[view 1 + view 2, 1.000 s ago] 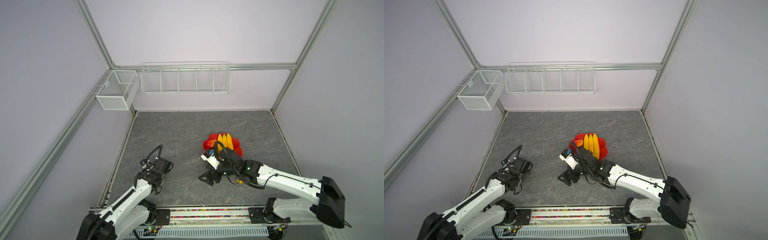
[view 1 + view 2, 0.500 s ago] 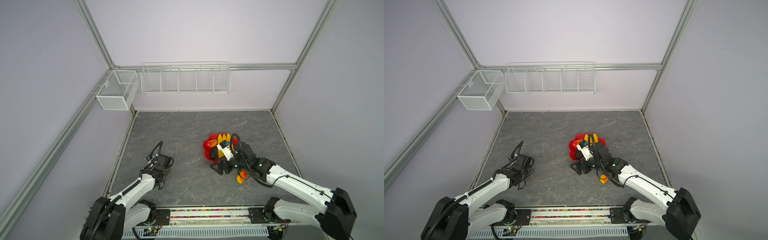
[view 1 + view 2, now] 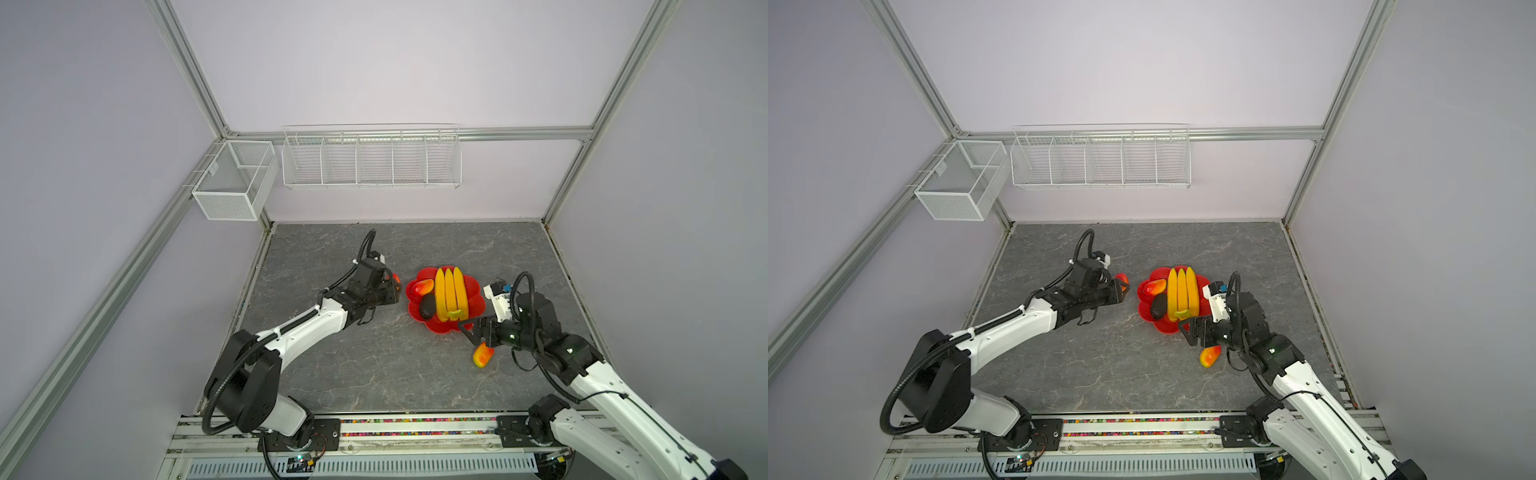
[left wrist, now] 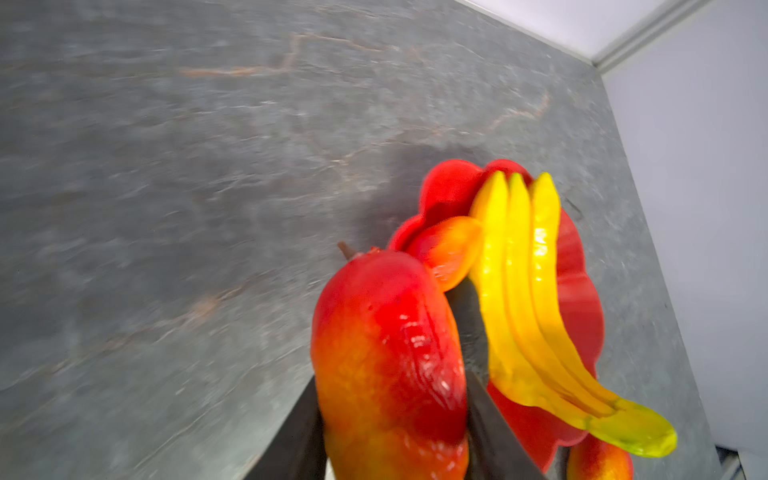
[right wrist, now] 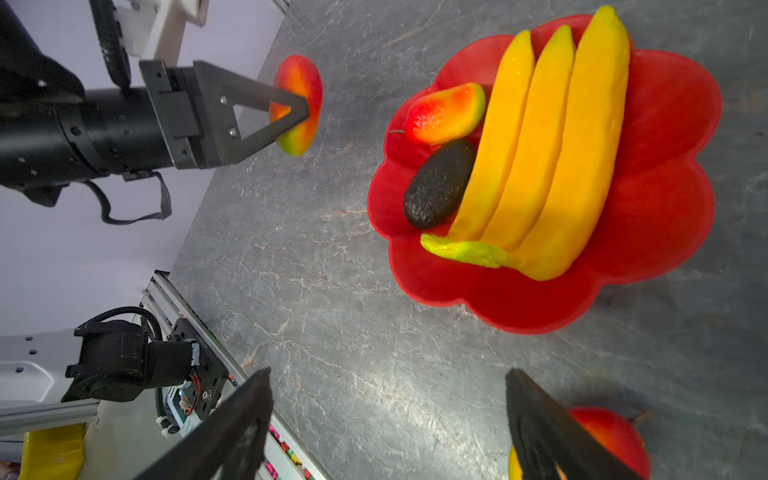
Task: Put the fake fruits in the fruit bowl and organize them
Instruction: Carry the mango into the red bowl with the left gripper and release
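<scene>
Grey marbled tabletop: left claw pinches a mango beside the red bowl of bananas; right claw spread near second mango.

A mango inside the red bowl, a second mango just left of it and a third mango at its lower right make three. One banana bunch has three bananas. There is one avocado and one bowl. A small wire basket at upper left and a long wire basket at upper middle make two. The left arm and the right arm make two.
</scene>
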Controlling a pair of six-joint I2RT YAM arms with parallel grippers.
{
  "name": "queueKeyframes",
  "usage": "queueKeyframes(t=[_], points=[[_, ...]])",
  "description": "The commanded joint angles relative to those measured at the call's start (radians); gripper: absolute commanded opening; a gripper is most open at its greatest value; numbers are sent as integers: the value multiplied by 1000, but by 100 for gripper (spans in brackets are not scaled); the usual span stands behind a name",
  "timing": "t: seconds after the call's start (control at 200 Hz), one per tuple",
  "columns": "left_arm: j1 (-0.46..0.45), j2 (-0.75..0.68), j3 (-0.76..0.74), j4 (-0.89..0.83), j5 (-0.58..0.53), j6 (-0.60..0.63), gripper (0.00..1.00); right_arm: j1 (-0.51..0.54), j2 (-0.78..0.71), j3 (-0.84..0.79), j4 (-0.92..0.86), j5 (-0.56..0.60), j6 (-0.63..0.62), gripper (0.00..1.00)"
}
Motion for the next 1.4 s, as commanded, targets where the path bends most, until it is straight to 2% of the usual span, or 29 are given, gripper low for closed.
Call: queueKeyframes(t=[0.0, 0.27, 0.61, 0.77, 1.06, 1.135, 1.284, 1.394], points=[[-43, 93, 91, -23, 75, 126, 37, -5, -38, -9, -63, 18, 36, 89], [-107, 246, 195, -64, 49, 184, 37, -9, -57, -8, -128, 61, 57, 89], [-122, 303, 199, -83, 12, 204, 40, -11, -49, 1, -131, 60, 48, 89], [-126, 319, 211, -82, 17, 211, 46, -13, -45, 6, -162, 103, 67, 89], [-133, 249, 217, -72, 19, 234, 64, -15, -71, -6, -323, 324, 231, 89], [-133, 219, 212, -71, 18, 241, 71, -13, -60, -22, -345, 347, 271, 89], [-134, 134, 197, -73, 12, 250, 75, -12, -28, -59, -324, 352, 307, 91], [-134, 53, 175, -93, 25, 255, 84, -13, 8, -69, -290, 367, 312, 94]])
